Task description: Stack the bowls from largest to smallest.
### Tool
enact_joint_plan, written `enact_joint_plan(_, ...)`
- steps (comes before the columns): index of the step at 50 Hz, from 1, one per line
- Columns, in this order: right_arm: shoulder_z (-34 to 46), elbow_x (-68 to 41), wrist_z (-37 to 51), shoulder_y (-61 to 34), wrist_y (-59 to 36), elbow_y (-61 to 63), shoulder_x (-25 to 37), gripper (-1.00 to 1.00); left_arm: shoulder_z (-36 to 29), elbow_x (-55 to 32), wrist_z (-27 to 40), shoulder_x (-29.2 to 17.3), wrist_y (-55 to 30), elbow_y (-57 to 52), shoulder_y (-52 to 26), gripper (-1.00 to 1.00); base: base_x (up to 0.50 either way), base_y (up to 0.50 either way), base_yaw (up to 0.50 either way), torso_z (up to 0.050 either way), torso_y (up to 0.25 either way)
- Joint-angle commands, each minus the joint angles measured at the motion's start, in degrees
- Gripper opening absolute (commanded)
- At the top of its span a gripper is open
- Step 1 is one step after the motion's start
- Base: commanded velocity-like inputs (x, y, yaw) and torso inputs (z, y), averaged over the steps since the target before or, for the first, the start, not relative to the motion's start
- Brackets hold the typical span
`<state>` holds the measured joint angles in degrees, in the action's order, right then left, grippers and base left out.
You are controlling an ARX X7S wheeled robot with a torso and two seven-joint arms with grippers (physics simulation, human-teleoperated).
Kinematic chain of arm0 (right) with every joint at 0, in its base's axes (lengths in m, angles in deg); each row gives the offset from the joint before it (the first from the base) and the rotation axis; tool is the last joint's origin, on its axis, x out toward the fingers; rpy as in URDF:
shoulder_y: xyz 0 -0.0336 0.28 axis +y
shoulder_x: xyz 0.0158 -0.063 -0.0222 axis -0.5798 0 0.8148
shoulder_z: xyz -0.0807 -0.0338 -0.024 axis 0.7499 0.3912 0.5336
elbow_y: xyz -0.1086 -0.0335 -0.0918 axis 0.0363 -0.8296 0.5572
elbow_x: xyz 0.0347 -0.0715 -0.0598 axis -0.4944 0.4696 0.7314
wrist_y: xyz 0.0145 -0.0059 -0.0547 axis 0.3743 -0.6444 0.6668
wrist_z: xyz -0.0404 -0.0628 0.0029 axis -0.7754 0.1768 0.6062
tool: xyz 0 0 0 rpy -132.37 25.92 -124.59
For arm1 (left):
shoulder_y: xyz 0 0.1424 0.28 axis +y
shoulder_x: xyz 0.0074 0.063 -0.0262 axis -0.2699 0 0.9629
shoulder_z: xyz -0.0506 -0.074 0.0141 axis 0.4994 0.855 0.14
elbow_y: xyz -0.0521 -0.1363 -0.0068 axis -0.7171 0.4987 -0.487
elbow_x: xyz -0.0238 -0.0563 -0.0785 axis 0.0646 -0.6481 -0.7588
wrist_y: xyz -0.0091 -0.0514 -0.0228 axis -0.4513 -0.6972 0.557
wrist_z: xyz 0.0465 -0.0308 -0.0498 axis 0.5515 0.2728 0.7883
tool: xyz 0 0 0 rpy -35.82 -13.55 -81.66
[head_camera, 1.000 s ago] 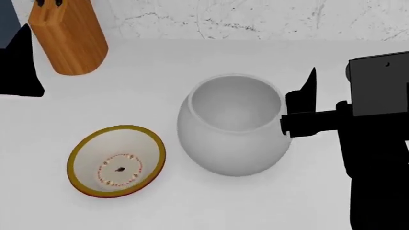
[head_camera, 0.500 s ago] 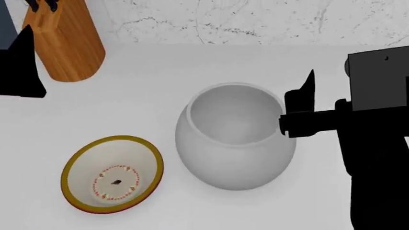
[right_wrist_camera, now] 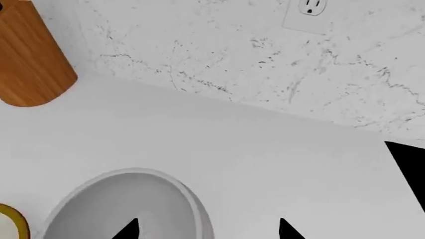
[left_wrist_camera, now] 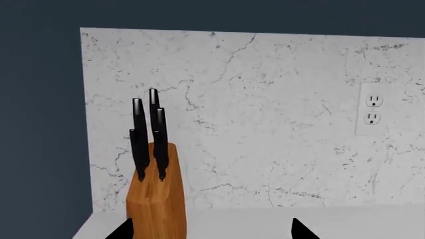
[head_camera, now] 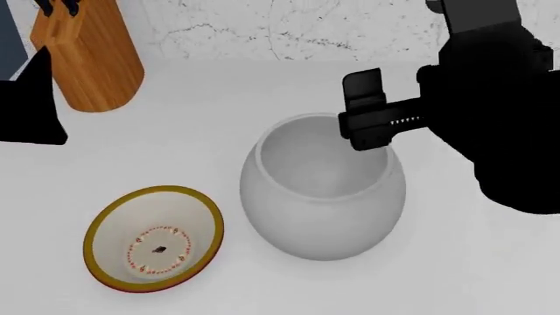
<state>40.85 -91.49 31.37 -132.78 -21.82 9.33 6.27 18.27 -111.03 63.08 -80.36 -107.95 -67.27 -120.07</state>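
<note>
The right gripper (head_camera: 368, 125), jaws apart, has swung from beside the grey bowl (head_camera: 322, 190) to over its far rim (likely grasping next).

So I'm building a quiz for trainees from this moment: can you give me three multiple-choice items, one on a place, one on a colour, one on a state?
1. Where is the right gripper?
A. over the grey bowl's far rim
B. inside the small bowl
C. at the knife block

2. What colour is the small bowl's rim?
A. blue
B. yellow
C. black

3. How does the grey bowl stand?
A. upside down
B. upright and empty
C. nested in the small bowl

Key: 1 A, the head view shows the gripper above that rim. 2 B, the small bowl has a yellow edge. 3 B, its opening faces up with nothing inside.
</note>
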Motion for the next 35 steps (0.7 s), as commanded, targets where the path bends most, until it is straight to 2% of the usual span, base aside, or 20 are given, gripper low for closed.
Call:
enact_joint_plan(1, 12.4, -15.5, 4.8, -15.6, -2.0, -17.8, 0.2, 1.00, 0.1, 0.4, -0.9, -0.4, 2.2, 1.0, 1.6, 1.00, 0.00, 0.00, 0.00, 0.000, 0.000)
enact_joint_plan(6, 17.1, -14.3, 1.1, -20.0, -1.3, -23.4, -1.5, 1.00, -0.1, 1.0, -1.7, -0.6, 3.9, 1.9, 2.6, 1.00, 0.00, 0.00, 0.00, 0.000, 0.000)
enact_joint_plan(13, 26.1, -9.1, -9.1, -25.5, -0.3, -30.5, -3.9, 1.00, 0.2, 0.7, -1.7, -0.5, 4.2, 1.9, 3.0, 1.00, 0.00, 0.00, 0.00, 0.000, 0.000)
enact_joint_plan(35, 37.3, 1.6, -23.4, -25.0, 10.8, -43.1, -8.6, 1.00, -0.4, 0.8, -2.0, -0.8, 5.4, 2.3, 3.8, 1.00, 0.00, 0.00, 0.00, 0.000, 0.000)
